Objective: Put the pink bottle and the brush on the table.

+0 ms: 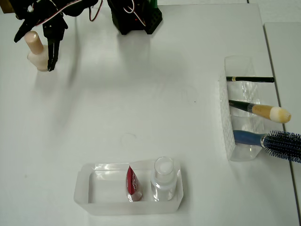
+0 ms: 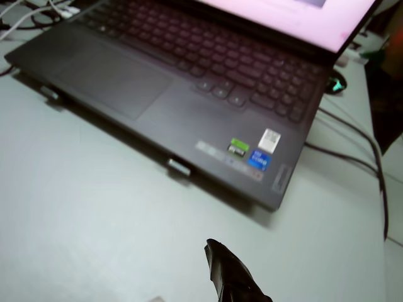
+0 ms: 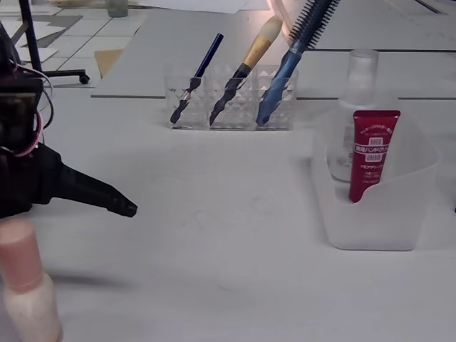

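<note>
The pink bottle (image 1: 37,52) stands upright on the white table (image 1: 141,94) at the far left in the overhead view; it also shows at the lower left in the fixed view (image 3: 25,285). My gripper (image 1: 34,52) is open, its two black fingers spread on either side of the bottle without closing on it. One finger (image 3: 107,201) juts out to the right above the bottle's level. The brush (image 1: 268,112) leans in the middle slot of a clear holder (image 1: 237,141) at the right, bristles (image 3: 269,30) up.
A blue hairbrush (image 1: 282,143) and a thin black pencil (image 1: 249,79) share the holder. A translucent tray (image 1: 89,193) at the bottom of the overhead view holds a red tube (image 1: 133,183) and a clear bottle (image 1: 163,176). An open laptop (image 2: 189,75) lies beyond the gripper.
</note>
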{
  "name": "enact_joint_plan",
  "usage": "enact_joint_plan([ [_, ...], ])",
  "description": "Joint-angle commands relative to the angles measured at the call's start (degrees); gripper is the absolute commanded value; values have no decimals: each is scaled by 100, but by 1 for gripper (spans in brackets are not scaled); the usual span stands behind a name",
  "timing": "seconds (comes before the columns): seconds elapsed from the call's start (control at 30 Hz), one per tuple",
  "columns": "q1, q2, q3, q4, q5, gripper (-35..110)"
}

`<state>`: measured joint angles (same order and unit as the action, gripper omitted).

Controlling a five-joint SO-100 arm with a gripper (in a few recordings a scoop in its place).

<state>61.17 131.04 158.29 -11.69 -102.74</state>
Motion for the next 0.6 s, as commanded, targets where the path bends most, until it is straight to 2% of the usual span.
enact_joint_plan([
  [0.0, 79, 334, -633, 448, -105, 73],
  [0.3, -70, 888, -2276, 3041, -79, 64],
  [0.57, -642, 1195, -3208, 4148, 44, 59],
])
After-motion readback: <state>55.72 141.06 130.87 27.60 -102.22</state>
